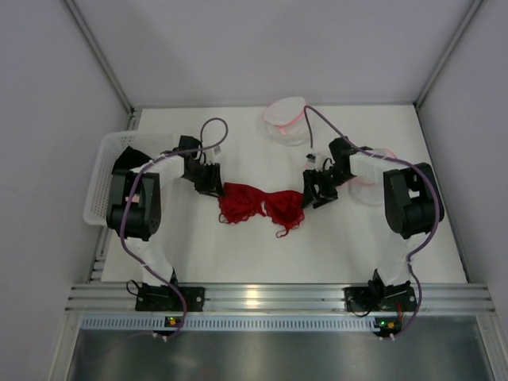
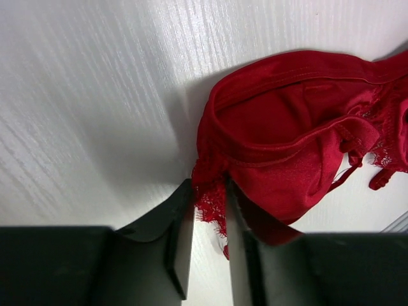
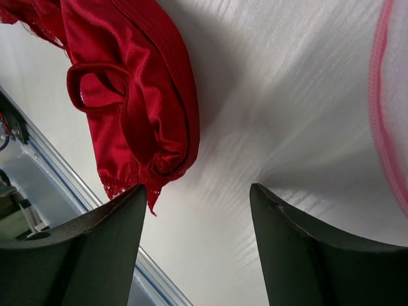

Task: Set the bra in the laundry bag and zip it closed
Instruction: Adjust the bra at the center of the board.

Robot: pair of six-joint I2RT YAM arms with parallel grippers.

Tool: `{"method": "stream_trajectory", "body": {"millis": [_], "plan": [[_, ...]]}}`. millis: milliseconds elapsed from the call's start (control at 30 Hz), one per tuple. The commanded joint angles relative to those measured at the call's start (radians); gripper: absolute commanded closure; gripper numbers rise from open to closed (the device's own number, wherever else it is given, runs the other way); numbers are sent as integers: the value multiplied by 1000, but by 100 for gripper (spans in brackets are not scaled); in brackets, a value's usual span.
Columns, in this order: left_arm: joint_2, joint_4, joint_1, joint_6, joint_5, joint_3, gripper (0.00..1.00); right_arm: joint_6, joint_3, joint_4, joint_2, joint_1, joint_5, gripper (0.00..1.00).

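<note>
The red bra point(image 1: 262, 205) lies spread out in the middle of the white table. My left gripper point(image 1: 213, 189) is at its left end. In the left wrist view the gripper point(image 2: 209, 191) has its jaws nearly together, closing on the bra's lace edge point(image 2: 213, 204); the satin cup point(image 2: 287, 140) lies beyond. My right gripper point(image 1: 316, 194) is at the bra's right end. In the right wrist view it point(image 3: 199, 191) is open and empty, with the bra point(image 3: 127, 83) just past its left finger. A white mesh laundry bag with pink trim point(image 1: 286, 119) lies at the back.
A white plastic basket point(image 1: 99, 178) stands at the table's left edge behind the left arm. A second white mesh piece with pink trim point(image 1: 371, 189) lies under the right arm; its pink edge point(image 3: 382, 127) shows in the right wrist view. Grey walls enclose the table.
</note>
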Motion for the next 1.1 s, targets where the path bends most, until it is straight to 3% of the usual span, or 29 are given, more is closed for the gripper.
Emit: {"method": "stream_trajectory", "body": {"millis": [0,200,533,767,1067], "plan": [[16,58,13,18,76,29,71,19,27,53,24,9,-52,34],[-17,57,33,8,107,19,99,39,60,69,64,16,-83,56],[-175,56,41,-34,222,-21,100,98,85,118,84,35,-176,100],[-240,56,8,-103,320,-1,100,130,94,141,70,51,-213,100],[-173,78,-235,-153,352,52,100,139,90,156,70,62,-216,100]]}}
